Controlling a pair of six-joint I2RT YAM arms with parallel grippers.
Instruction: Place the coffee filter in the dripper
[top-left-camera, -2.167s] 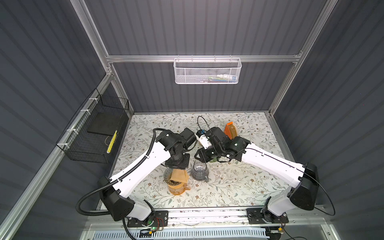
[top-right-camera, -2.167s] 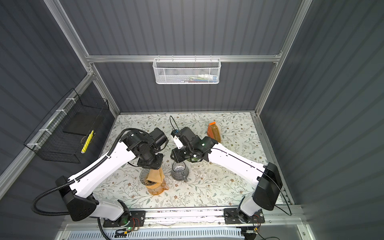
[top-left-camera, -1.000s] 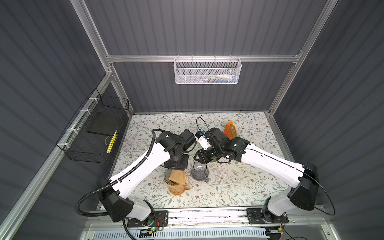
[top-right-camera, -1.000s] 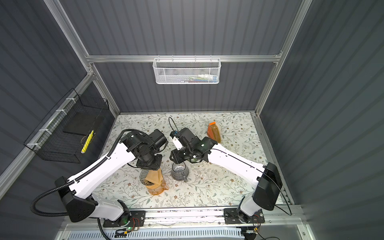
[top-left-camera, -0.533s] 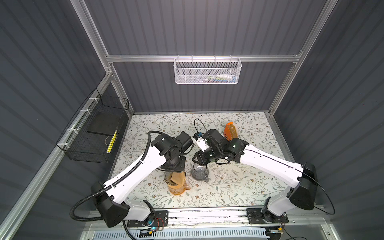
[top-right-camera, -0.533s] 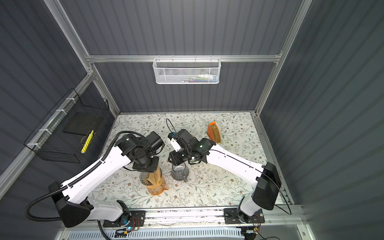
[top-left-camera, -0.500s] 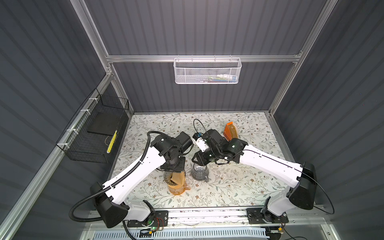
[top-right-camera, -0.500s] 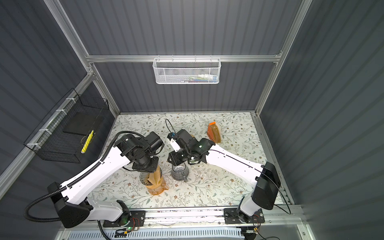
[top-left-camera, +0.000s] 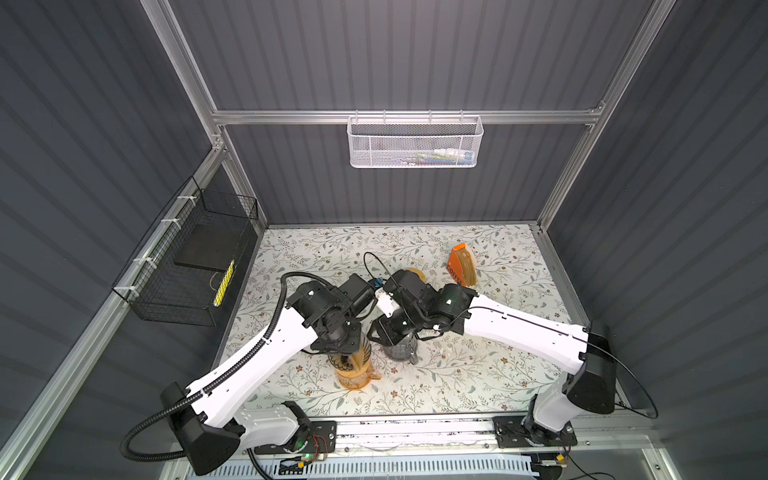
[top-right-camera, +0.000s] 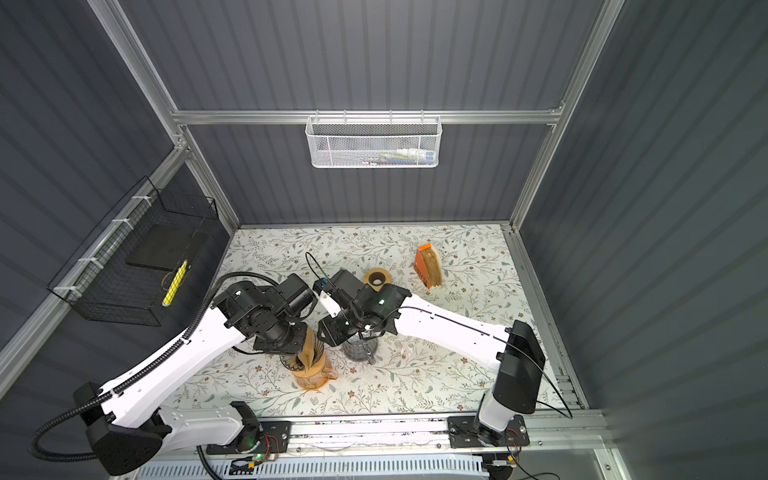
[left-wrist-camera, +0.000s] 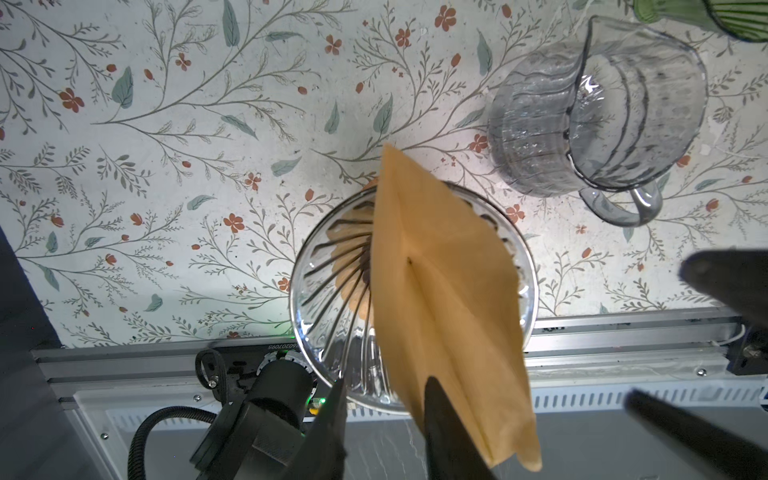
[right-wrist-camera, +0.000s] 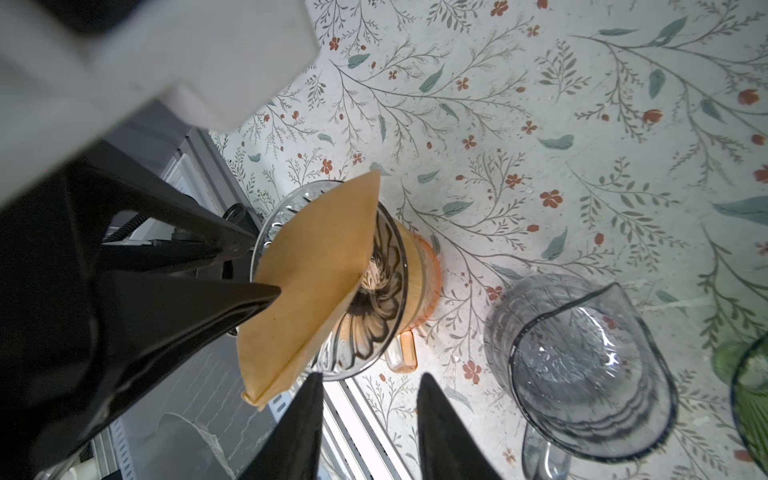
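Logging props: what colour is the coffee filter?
Light tan-brown coffee filter, clearest in the left wrist view.

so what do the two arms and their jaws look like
Both arms are white shells with black joints and black bases. The left arm carries a black corrugated hose; the right arm has a thin black cable along its shell. The jaws are black and taper to points.

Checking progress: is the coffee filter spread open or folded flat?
Partly open: the coffee filter stands with its sides bent apart along a crease in the glass dripper, jutting past its rim.
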